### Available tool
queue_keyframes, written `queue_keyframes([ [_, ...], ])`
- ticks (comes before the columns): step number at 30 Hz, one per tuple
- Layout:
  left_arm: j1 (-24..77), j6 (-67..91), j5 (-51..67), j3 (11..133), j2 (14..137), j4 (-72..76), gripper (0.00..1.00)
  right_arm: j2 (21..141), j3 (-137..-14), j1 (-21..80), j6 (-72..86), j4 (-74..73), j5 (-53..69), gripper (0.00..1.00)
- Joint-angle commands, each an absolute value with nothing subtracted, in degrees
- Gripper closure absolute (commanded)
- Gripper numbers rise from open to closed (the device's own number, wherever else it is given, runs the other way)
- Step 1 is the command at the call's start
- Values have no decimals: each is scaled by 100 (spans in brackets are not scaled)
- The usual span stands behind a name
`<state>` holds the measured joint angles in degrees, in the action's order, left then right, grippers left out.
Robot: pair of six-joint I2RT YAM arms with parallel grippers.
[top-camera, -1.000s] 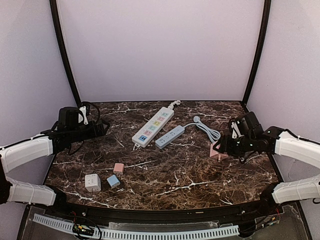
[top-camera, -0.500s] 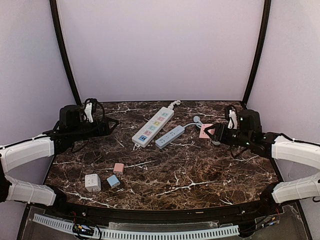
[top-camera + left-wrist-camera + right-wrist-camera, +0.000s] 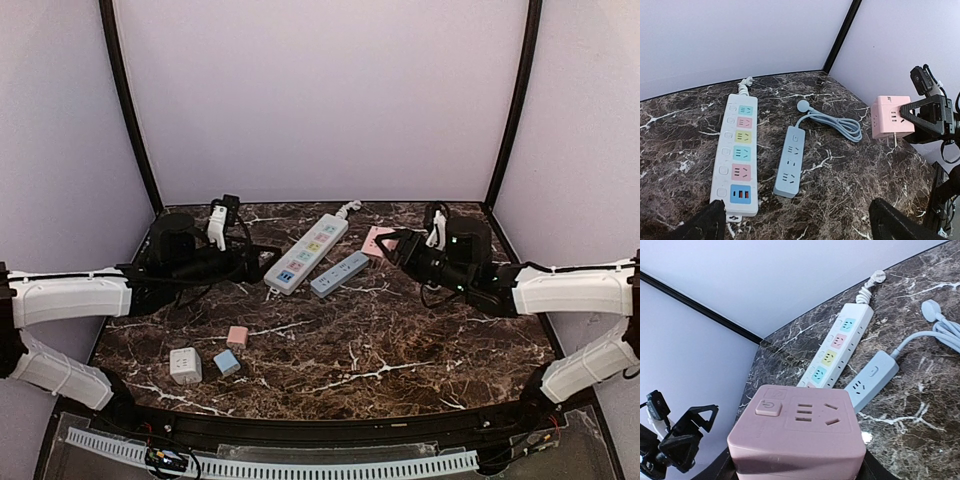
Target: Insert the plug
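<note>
One pink cube plug (image 3: pixel 889 116) sits clamped between the fingers of the right gripper (image 3: pixel 392 245), lifted clear of the marble table (image 3: pixel 400 350) with its metal pins pointing down. Just ahead of that gripper and lower lies the blue power strip (image 3: pixel 340 273), its grey cable (image 3: pixel 840 125) coiled on the table close by the plug. The white multi-socket strip (image 3: pixel 307 252) lies alongside, beyond the blue one. Opposite, the left gripper (image 3: pixel 262 262) hovers with jaws spread wide, holding nothing, the white strip's near end just ahead of it. Behind it, toward the arm bases, rest three small cubes (image 3: pixel 227 362).
</note>
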<state>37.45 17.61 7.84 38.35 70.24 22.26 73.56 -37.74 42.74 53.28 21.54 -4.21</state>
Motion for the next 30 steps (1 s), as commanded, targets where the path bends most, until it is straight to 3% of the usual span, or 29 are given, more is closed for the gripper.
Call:
queue_keyframes([
  [1, 4112, 1558, 700, 4160, 7497, 2946, 0, 7616, -4139, 4664, 5794, 3218, -909, 58],
  [17, 4917, 1314, 1249, 5126, 8983, 3859, 0, 8338, -4424, 5254, 6126, 4305, -656, 61],
  [23, 4963, 1121, 1546, 5156, 9180, 4118, 0, 8365, -4372, 5265, 6011, 4605, -346, 53],
  [30, 4985, 963, 1600, 5253, 9428, 4433, 0, 8471, -4249, 5265, 6226, 5058, 111, 52],
])
